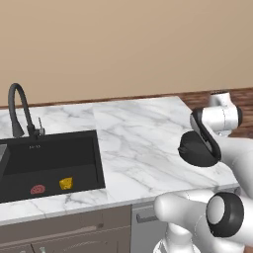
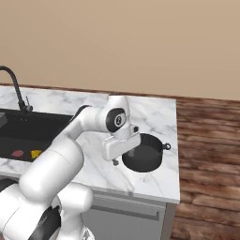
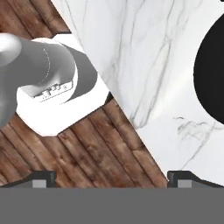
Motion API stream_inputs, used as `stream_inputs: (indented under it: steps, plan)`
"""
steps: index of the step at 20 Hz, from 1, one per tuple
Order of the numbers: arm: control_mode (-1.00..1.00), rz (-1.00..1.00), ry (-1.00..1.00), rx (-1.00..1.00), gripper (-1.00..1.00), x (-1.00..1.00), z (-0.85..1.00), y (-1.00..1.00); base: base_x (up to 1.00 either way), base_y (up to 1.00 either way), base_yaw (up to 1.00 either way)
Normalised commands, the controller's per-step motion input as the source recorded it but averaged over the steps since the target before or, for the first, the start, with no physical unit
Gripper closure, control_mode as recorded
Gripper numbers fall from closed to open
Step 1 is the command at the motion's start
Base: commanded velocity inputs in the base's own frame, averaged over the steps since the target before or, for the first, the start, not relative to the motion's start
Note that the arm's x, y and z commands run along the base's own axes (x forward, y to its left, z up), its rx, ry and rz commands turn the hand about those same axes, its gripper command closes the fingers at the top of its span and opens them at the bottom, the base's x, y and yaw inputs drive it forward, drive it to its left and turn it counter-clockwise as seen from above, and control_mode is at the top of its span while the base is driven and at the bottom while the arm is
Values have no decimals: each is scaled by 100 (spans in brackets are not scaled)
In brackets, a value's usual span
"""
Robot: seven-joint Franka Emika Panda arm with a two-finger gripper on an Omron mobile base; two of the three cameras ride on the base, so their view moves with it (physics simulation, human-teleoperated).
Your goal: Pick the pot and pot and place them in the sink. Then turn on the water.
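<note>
A dark grey round pot (image 2: pixel 143 157) with a small loop handle stands on the white marble counter (image 2: pixel 154 117) near its right end; it also shows in the left base view as the pot (image 1: pixel 190 148), partly behind my arm. My gripper (image 2: pixel 125 146) hangs just left of the pot above the counter's front, jaws wide open and holding nothing. In the hand view the gripper (image 3: pixel 116 179) looks down on the counter's edge, with the pot (image 3: pixel 212 74) at the right border. The black sink (image 1: pixel 49 153) lies far to the left. No water runs from its faucet (image 1: pixel 17 106).
A red item (image 1: pixel 37 189) and a yellow item (image 1: pixel 65 183) lie in the sink basin. A grey tray (image 2: pixel 2 117) sits at its left end. Wood floor (image 2: pixel 206 140) begins just past the counter's right edge. Cabinet fronts (image 1: pixel 74 232) run below the counter.
</note>
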Motion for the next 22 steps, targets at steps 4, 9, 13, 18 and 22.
stream_inputs:
  steps: [4, 9, 13, 18, 22]
  plan:
    - [-100, 17, 0, 6, -100, 0, -19, 0, 0, 0, 0]
    - [-100, 17, 0, 5, -100, 5, -23, 0, 0, 0, 0]
    - [-100, 15, 0, 5, -100, 19, -12, 0, 0, 0, 0]
    - [-100, 11, 0, 6, -100, 23, -1, 0, 0, 0, 0]
    - [-100, 7, 0, 5, -100, 10, 0, 0, 0, 0, 0]
